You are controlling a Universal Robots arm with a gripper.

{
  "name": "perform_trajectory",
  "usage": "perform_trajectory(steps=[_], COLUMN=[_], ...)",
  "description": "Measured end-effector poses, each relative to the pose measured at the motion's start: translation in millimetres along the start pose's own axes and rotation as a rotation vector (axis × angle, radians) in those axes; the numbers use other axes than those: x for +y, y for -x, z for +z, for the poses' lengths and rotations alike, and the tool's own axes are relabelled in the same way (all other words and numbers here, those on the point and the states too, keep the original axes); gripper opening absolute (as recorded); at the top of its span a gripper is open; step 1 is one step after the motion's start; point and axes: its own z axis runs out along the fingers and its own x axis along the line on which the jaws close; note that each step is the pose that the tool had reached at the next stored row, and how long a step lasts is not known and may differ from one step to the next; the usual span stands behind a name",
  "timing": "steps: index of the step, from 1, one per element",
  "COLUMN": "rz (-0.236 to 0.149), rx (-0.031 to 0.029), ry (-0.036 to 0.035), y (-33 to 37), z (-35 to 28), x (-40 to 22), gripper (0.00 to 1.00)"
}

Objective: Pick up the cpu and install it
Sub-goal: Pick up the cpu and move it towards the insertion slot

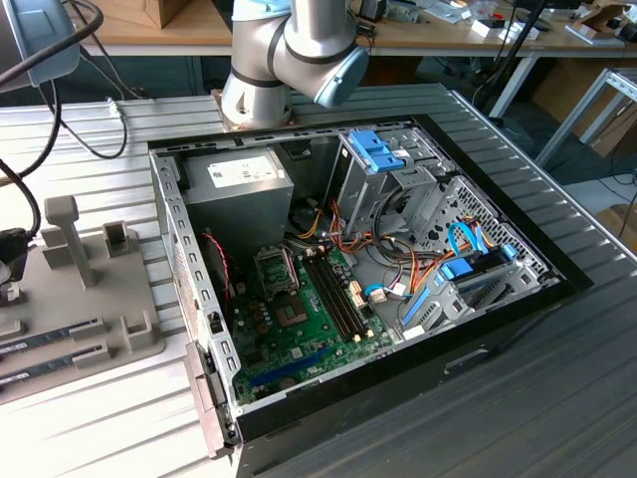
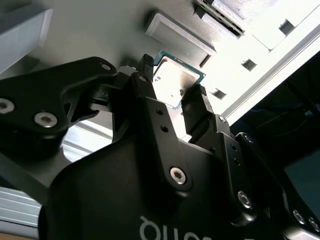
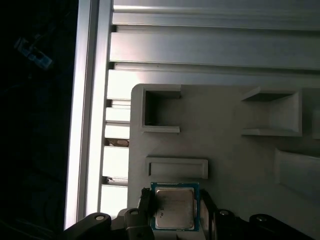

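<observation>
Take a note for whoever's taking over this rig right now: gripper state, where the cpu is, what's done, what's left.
Gripper: shut on the cpu, one finger on each of two opposite edges.
Cpu: at the grey parts tray, outside the computer case; lifted or resting on it, cannot tell.
Done: cpu grasped.
Left: cpu not yet installed on the motherboard.

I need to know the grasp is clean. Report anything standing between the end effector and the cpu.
Nothing visible does. In both wrist views the cpu sits directly between the fingers of the end effector, which press on its two opposite edges just over the grey holder tray. No cable or other part lies between them.
</observation>
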Motion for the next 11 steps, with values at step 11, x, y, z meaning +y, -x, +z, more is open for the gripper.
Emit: perform_trajectory(steps=[11], rz=[0.0], rx=[-0.0001], ry=[0.0001], y=[-0.3], z=[-9.0], x=[0.3], gripper=[0.47])
